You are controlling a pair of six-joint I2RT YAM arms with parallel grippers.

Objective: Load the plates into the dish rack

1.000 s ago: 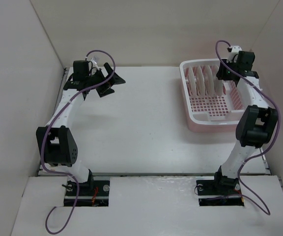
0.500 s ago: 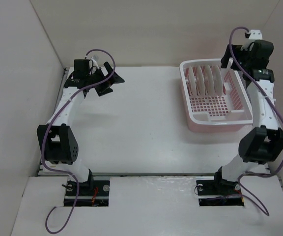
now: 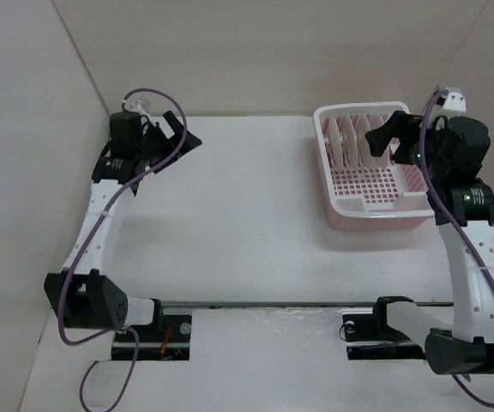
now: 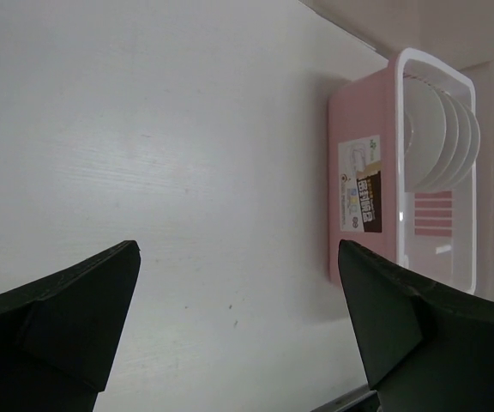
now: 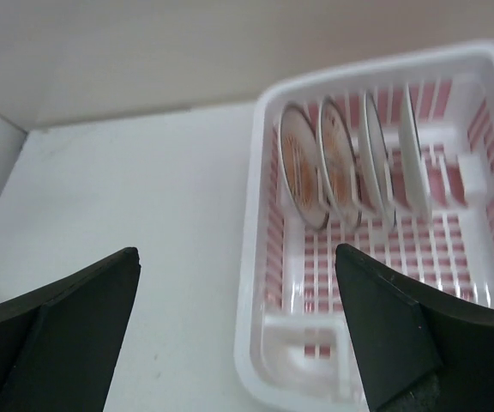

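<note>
The pink dish rack (image 3: 376, 216) with a white rim stands at the table's far right. Several white plates (image 3: 350, 142) stand upright in its slots at the back end. In the right wrist view two of these plates (image 5: 303, 167) show orange centres, and the rack's grid floor lies just below. My right gripper (image 3: 387, 142) (image 5: 237, 251) hovers open above the rack, holding nothing. My left gripper (image 3: 171, 142) (image 4: 237, 249) is open and empty at the far left. It faces across the table toward the rack (image 4: 350, 112) and the plates (image 4: 440, 142).
White walls close in the table at the back and on both sides. The arm bases sit at the near edge. A label is stuck on the rack's outer side wall (image 4: 360, 184).
My right gripper opened, lifted away from the plates at the rack's back end and swung over the rack as its arm drew back. The left arm pulled back toward the left wall.
</note>
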